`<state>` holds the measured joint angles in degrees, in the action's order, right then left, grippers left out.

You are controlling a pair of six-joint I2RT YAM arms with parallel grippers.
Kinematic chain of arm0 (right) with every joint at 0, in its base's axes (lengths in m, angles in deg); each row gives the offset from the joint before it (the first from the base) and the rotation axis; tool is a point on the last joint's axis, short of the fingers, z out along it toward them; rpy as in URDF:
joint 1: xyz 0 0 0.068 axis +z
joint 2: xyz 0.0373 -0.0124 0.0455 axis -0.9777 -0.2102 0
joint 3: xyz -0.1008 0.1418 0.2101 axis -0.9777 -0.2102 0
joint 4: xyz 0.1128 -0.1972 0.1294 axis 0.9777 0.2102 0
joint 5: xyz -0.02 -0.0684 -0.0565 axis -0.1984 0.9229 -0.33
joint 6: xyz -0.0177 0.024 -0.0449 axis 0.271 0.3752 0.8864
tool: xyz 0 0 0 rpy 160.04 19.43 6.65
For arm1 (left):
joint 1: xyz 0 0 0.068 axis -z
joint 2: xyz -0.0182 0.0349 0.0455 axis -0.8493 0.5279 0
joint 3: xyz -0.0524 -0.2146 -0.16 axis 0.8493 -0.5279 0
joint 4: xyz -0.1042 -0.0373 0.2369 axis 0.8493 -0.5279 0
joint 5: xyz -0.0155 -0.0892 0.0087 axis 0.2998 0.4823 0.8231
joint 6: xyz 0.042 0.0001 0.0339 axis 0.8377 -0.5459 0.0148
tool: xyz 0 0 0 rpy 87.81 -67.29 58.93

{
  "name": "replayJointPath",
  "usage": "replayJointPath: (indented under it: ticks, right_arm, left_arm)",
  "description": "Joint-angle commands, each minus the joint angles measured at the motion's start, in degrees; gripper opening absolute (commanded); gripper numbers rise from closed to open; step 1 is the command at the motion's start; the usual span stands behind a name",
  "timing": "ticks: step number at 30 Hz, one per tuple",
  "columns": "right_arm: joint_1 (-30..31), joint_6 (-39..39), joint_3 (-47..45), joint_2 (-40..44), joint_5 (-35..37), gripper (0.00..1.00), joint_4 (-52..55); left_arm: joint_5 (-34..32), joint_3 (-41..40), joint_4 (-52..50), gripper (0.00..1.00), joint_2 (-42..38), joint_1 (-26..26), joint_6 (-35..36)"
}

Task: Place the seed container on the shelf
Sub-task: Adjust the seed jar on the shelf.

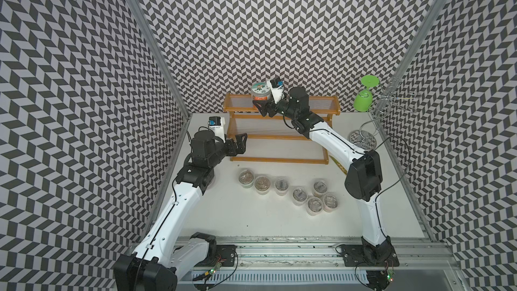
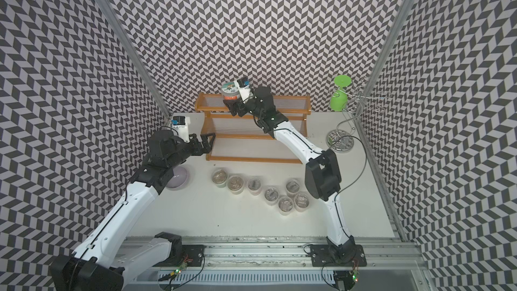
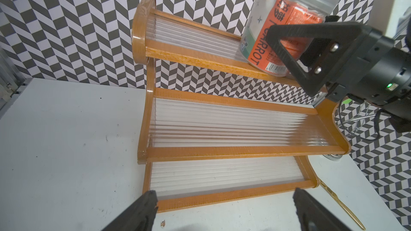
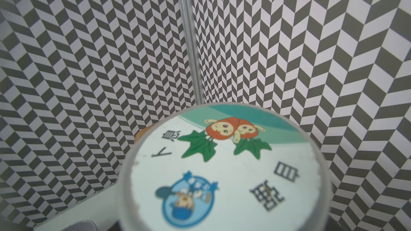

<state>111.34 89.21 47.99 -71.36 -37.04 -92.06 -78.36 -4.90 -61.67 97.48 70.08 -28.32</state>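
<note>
Small jars (image 1: 281, 185) wait on the table (image 1: 251, 219) at 6 o'clock from the shelf (image 1: 279, 160). At its 8 o'clock the left gripper (image 1: 242, 143) hangs empty, jaws wide apart, clear of the work. At 11 o'clock the seed container (image 1: 260, 90) stands at the top tier's front edge. The jaws of the right gripper (image 1: 260, 105) flank its lower body, but whether they press it I cannot tell.

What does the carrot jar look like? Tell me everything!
The seed container is a round, clear plastic-looking jar with a pale lid showing cartoon carrots and a blue badge. Its orange label reads CARROT. It stands roughly upright at the top tier of the shelf, left of middle, by the front rail. The right gripper has a jaw on each side of it; how firmly is unclear.
</note>
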Motion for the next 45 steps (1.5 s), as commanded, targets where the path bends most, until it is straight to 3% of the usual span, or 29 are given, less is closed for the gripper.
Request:
replayJointPath:
  ticks: [1, 15, 35, 41, 45]
  right_arm:
    - [0.2, 1.1, 1.5, -1.1, 2.9, 0.81, -4.8]
    - [-0.3, 2.8, 1.6, -1.8, 7.3, 0.82, -5.4]
    - [0.1, 1.7, -1.5, 2.6, 0.1, 0.85, -2.3]
    - [0.0, 2.2, 0.5, 1.7, 0.0, 0.81, -0.7]
    - [0.0, 2.1, 0.4, 1.8, 1.9, 0.90, -0.3]
  left_arm:
    - [0.6, 0.5, -0.7, 1.00, 0.2, -0.4, 0.8]
    - [0.8, 0.1, -0.9, 0.99, 0.3, -0.4, 1.2]
    - [1.0, 0.3, -1.0, 0.99, 0.4, -0.6, 1.1]
    - [0.9, 0.6, -1.0, 1.00, 0.5, -0.8, 1.1]
    - [1.3, 0.6, -1.0, 1.00, 0.7, -0.8, 1.1]
